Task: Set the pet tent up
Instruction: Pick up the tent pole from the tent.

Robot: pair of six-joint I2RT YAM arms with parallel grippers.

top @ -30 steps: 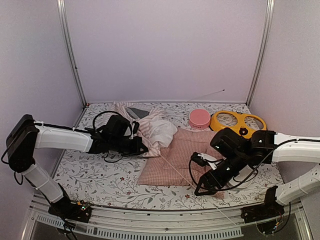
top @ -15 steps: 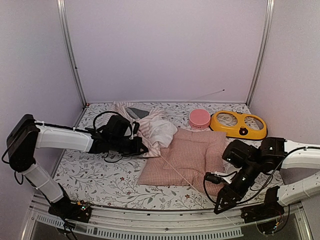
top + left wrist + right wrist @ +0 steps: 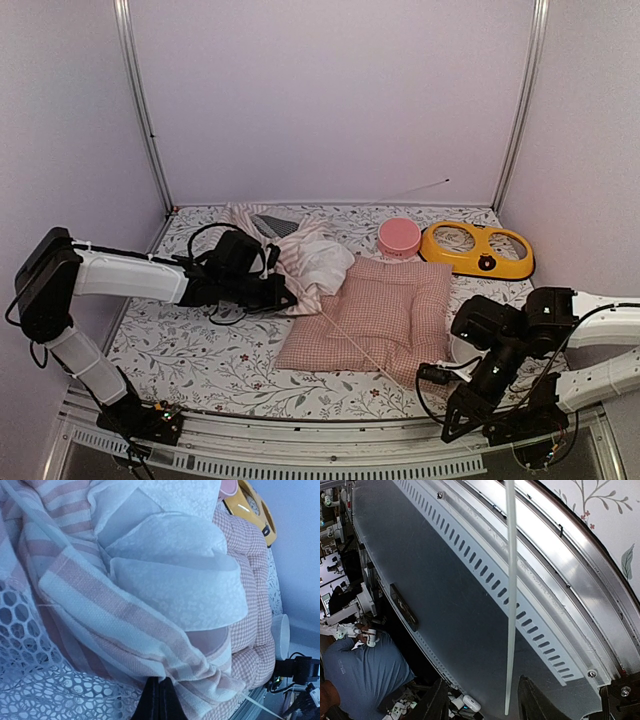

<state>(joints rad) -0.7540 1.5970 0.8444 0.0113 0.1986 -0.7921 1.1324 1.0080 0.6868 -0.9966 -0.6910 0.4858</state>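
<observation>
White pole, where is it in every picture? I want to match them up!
Top external: the white pole slants from the pet tent across the checked cushion.
Left wrist: a thin pale line at the bottom right.
Right wrist: it runs straight down the middle.
Shared landmark: the flowered table cover, also in the right wrist view's top right corner.

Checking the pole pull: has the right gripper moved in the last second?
Yes. The right gripper has moved toward the near edge and rightward, from over the checked cushion to the table's front rail.
</observation>
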